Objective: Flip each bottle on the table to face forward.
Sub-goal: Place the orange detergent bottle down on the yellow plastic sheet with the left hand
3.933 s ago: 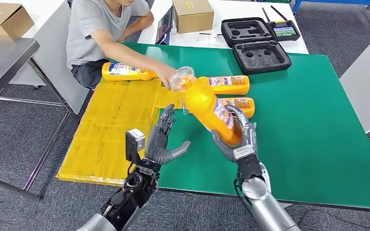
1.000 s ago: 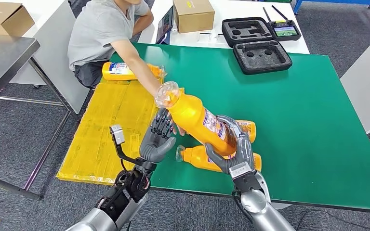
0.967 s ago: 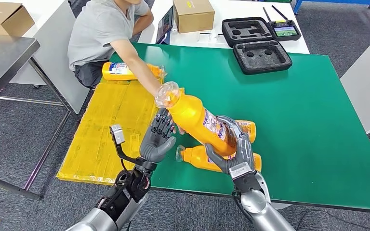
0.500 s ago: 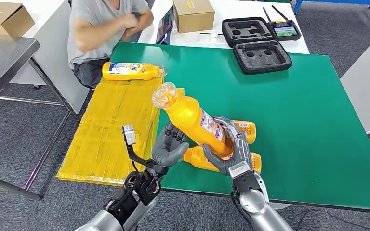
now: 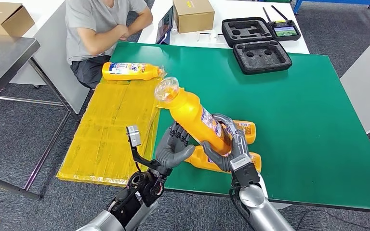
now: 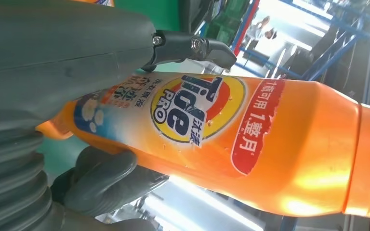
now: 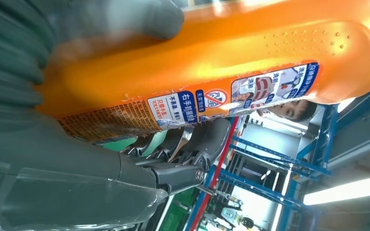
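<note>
An orange detergent bottle (image 5: 192,115) is held tilted above the green table (image 5: 308,120), its clear cap (image 5: 166,89) pointing up and to the far left. My right hand (image 5: 231,147) grips its base. My left hand (image 5: 173,147) rests open against its lower body on the left side. The left wrist view shows the front label of the bottle (image 6: 250,144) between thumb and fingers (image 6: 192,45). In the right wrist view the bottle (image 7: 221,62) shows its back label. Two more orange bottles (image 5: 244,128) (image 5: 207,161) lie on the table beneath my hands. Another bottle (image 5: 130,71) lies at the far left.
A person (image 5: 101,29) sits at the table's far left corner with arms folded. Yellow cardboard (image 5: 111,125) hangs off the left edge. One black foam case (image 5: 260,55) and a brown box (image 5: 192,14) stand at the back. The table's right half is bare green.
The person's arm has let go of the bottle's cap and drawn back. My left hand has moved in against the bottle and stays open. The bottle now tilts more upright.
</note>
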Motion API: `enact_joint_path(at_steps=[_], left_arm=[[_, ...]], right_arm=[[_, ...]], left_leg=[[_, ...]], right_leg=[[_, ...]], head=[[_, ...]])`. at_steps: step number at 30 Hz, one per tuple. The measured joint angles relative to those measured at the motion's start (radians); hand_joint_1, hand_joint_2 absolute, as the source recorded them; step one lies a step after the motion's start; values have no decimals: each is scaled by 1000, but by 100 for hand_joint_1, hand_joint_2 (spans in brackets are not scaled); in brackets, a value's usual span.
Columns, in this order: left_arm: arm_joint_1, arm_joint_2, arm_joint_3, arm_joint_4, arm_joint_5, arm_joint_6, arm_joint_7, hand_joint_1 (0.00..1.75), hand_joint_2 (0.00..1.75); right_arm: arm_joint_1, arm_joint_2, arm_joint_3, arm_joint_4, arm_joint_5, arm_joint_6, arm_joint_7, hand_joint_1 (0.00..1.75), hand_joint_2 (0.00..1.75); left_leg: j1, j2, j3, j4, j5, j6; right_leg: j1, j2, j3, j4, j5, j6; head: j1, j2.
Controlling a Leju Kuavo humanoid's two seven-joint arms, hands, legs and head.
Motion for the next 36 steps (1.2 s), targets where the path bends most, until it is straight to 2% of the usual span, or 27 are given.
enact_joint_path(at_steps=[11,31,36], left_arm=[[-7,-1,-1,0,-1,34,-21,0,175],[-12,-1,11,1,-59,40,-25,0,175],[-13,-1,18,8,-62,33,-25,0,175]], right_arm=[[-10,42,1,51,2,7,0,175,175],[-20,49,20,97,6,-15,-1,175,175],[-20,49,29,101,8,-16,-1,166,175]], left_leg=[[0,0,0,0,0,0],[0,0,0,0,0,0],[0,0,0,0,0,0]], right_leg=[[0,0,0,0,0,0],[0,0,0,0,0,0],[0,0,0,0,0,0]], head=[[0,0],[0,0],[0,0]])
